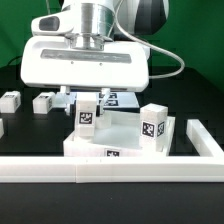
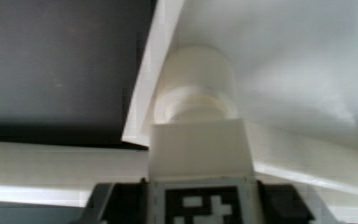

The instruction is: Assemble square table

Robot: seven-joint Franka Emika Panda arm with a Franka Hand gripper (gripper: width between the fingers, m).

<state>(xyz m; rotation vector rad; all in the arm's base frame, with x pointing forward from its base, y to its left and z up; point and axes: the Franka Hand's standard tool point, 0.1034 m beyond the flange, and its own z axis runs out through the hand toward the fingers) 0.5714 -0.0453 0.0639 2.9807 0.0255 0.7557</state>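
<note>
The white square tabletop [image 1: 135,148] lies on the black table near the front rail. My gripper [image 1: 88,100] is shut on a white tagged leg block [image 1: 88,118] and holds it upright over the tabletop's corner at the exterior view's left. A second leg block [image 1: 153,125] stands upright on the corner at the exterior view's right. In the wrist view the held leg [image 2: 202,120] runs out from between my dark fingers [image 2: 126,200] onto the tabletop [image 2: 300,70]. Its tip is blurred, and I cannot tell whether it touches the tabletop.
Two loose leg blocks [image 1: 10,100] [image 1: 43,101] lie on the black table at the exterior view's left. The long white border rail [image 1: 110,171] runs along the front and turns back at the exterior view's right [image 1: 205,140]. The marker board [image 1: 122,99] lies behind the tabletop.
</note>
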